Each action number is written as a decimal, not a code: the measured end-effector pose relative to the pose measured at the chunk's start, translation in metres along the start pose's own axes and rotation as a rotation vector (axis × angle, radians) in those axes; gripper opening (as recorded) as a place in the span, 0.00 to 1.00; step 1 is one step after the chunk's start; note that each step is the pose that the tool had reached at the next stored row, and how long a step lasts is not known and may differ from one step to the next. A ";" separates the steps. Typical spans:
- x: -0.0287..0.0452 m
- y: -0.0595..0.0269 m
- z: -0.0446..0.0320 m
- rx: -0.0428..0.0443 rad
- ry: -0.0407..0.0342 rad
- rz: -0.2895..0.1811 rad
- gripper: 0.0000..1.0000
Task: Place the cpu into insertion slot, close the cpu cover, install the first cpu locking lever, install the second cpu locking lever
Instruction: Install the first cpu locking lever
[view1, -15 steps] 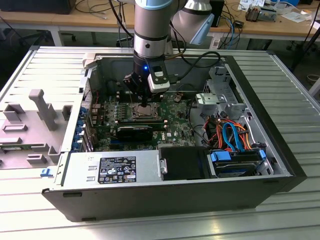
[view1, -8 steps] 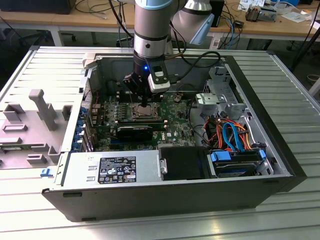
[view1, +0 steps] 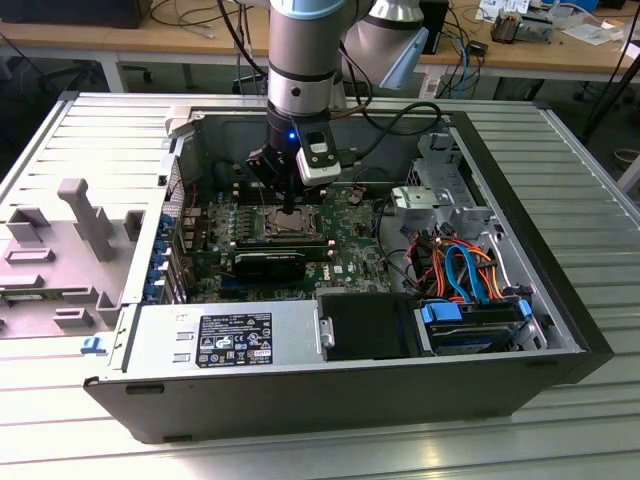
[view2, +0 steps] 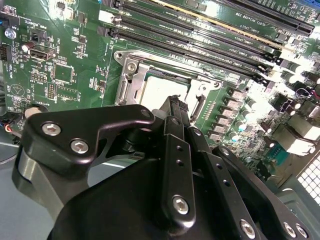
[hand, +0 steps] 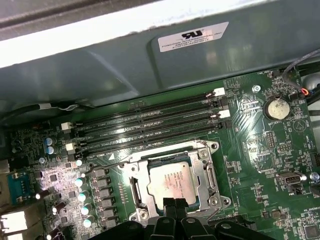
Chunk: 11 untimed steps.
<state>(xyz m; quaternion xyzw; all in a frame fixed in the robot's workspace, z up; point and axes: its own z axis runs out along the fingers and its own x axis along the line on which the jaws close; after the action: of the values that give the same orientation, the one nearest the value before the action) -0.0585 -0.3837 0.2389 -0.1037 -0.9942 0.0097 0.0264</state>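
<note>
In the exterior view, the arm reaches down into an open computer case (view1: 560, 300) lying on a slatted counter (view1: 600, 180). Its gripper (view1: 288, 205) stands over the insertion slot (view1: 270, 226), with the power supply (view1: 230, 335) at the slot's 6 o'clock. In the second wrist view, the gripper's fingers (view2: 173, 107) are together, their tips at the edge of the cpu (view2: 156, 90). In the first wrist view, the cpu (hand: 172, 181) lies in the slot with the cpu cover (hand: 208, 172) flat around it and the memory slots (hand: 150, 125) just beside.

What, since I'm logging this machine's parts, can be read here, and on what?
White sticker on the case wall: too blurred to read.
Black label on the power supply: too small to read.
Print on the cpu: too faint to read.
White lettering on the green board: too small to read.
</note>
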 end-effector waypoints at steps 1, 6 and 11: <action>0.0000 0.0000 0.0000 0.0001 0.0000 -0.001 0.11; 0.0000 0.0000 0.0000 0.0002 -0.0001 -0.006 0.11; 0.0000 0.0000 0.0000 0.0005 -0.0003 -0.011 0.11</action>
<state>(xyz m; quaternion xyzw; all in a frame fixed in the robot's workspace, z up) -0.0585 -0.3837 0.2389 -0.0985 -0.9947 0.0098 0.0263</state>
